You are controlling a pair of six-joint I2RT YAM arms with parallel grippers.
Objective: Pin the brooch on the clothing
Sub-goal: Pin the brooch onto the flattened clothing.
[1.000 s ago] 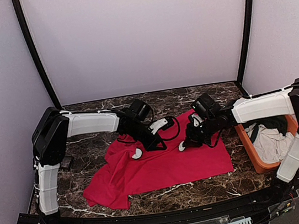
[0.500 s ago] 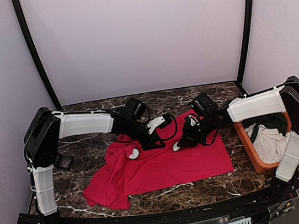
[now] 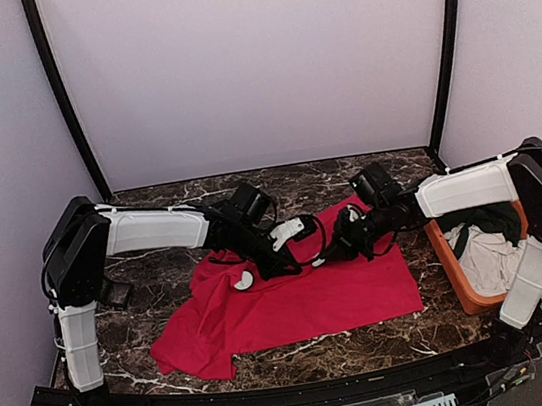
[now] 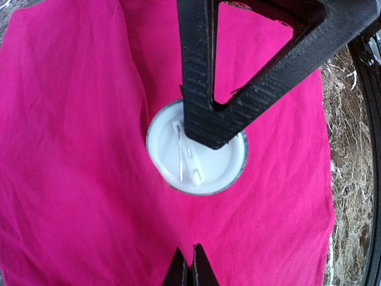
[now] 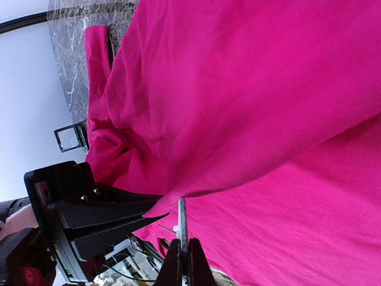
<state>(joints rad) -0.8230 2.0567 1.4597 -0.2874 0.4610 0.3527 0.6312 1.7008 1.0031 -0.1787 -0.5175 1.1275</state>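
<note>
One red T-shirt (image 3: 296,306), spread loosely and wrinkled on the dark marble table (image 3: 348,174), long axis running left to right across the top view, one corner trailing toward the near left; two arms, both reaching in over its far edge and meeting near the middle; one round brooch (image 4: 199,170), white-backed with a metal rim, clamped at its edge between the right fingers (image 5: 174,271); one further small white disc (image 3: 245,280) that is part of the left arm, too small to tell what.

One orange bin (image 3: 444,264) at the right end of the table, near the shirt's right edge; two things inside: one white cloth (image 3: 497,264) toward the near side, one dark green garment (image 3: 491,223) toward the far side, both partly hidden by the right arm.

Brooch held over the far middle of the shirt, standing on edge; back turned toward the left wrist camera, pin bar running nearly up and down that view, slightly tilted; from the right wrist seen edge-on, a thin line rising straight out of the fingertips, in line with them; red fabric filling the view behind it, a raised fold right at its tip; touching or pierced, cannot tell. Left fingers (image 4: 178,275) pinching a raised fold of the shirt, pointed at the brooch from just beside it.
</note>
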